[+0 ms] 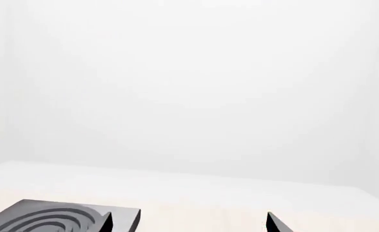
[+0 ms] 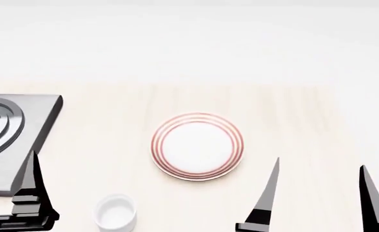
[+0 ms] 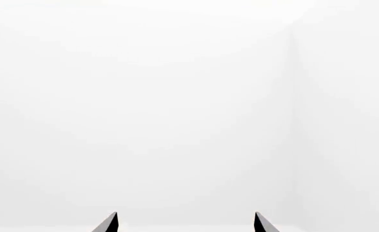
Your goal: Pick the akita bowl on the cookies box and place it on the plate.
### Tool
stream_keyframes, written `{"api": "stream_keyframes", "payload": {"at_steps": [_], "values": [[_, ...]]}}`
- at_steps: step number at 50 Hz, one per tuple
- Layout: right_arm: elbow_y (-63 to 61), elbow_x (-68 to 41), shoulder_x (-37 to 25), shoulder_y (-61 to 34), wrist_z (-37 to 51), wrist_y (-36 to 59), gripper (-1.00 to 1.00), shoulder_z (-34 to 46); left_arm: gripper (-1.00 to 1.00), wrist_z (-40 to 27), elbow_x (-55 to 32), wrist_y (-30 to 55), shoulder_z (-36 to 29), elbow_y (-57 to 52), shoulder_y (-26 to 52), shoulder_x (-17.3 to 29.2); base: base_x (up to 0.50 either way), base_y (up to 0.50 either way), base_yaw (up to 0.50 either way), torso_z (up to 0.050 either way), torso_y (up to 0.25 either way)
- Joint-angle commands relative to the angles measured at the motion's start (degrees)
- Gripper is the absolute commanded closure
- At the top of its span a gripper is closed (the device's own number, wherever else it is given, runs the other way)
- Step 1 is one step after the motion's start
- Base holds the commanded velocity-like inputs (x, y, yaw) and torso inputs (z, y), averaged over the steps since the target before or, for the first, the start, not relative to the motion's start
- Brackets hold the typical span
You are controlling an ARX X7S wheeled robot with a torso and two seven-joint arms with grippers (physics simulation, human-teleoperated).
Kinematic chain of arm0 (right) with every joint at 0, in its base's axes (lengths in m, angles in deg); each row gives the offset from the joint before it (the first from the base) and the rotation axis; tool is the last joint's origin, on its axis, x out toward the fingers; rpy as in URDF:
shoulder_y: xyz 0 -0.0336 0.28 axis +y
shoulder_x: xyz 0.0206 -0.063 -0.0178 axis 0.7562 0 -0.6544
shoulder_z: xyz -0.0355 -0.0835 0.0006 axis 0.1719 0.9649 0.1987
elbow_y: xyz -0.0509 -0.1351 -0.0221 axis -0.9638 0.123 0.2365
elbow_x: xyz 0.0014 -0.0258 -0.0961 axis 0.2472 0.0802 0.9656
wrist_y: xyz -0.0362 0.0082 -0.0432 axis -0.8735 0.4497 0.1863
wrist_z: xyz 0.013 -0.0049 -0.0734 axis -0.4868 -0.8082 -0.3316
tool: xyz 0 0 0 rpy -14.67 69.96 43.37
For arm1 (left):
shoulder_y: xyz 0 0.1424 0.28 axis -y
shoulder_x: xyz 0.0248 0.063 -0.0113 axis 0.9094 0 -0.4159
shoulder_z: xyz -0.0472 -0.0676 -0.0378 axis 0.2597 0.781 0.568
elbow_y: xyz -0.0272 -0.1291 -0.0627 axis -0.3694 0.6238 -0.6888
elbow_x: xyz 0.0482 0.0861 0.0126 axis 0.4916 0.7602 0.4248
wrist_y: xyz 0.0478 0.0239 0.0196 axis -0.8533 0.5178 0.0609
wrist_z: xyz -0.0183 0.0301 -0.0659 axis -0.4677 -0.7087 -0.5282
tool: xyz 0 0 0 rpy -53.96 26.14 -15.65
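Black fingertips of the right gripper [image 2: 318, 198] stand wide apart at the lower right of the head view, nothing between them. At the lower left the left gripper [image 2: 31, 193] shows one finger there, two spread tips at its wrist camera, holding nothing. Beside it sits a small white cup [image 2: 115, 211]. Mid-frame lies the plate [image 2: 198, 146], bare, on the pale wooden table [image 2: 293, 121]. A dark stove burner [image 2: 12, 140] sits at the left edge. Neither the akita bowl nor the cookies box is visible

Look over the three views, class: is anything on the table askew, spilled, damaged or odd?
Nothing stands out. The plate lies flat and bare mid-table, the small white cup stands upright, and the dark ringed slab sits flat at the left edge. Both tools, left and right, are open and empty. No bowl or box is in view.
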Motion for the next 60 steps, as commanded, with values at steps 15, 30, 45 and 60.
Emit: {"api": "stream_keyframes", "payload": {"at_steps": [15,30,45,60], "values": [[-0.58,0.04,0.29,-0.51,-1.24,1.47,-1.0,-1.23,-1.0,1.43,0.29,0.49,-0.14,-0.08,0.05,0.21,0.0,0.0,0.0,0.05,0.0],[-0.19,-1.14,-0.05,0.16,-1.13,-0.64,-1.0,-1.67,-1.0,-0.79,0.76,0.47,0.27,0.47,-0.01,-0.33,0.0,-0.01,0.0,0.044,0.0],[0.38,-0.12,-0.31,-0.06,-0.41,-0.4,-1.0,-0.82,-1.0,-2.42,2.39,0.54,-0.47,0.72,0.04,-0.25,-0.01,-0.16,0.0,0.0,0.0],[0.03,-0.07,-1.12,-0.24,-0.31,0.42,-1.0,-0.2,-1.0,-2.43,1.68,-0.02,-0.5,0.64,0.03,0.17,0.4,-0.03,0.0,0.0,0.0]]}}
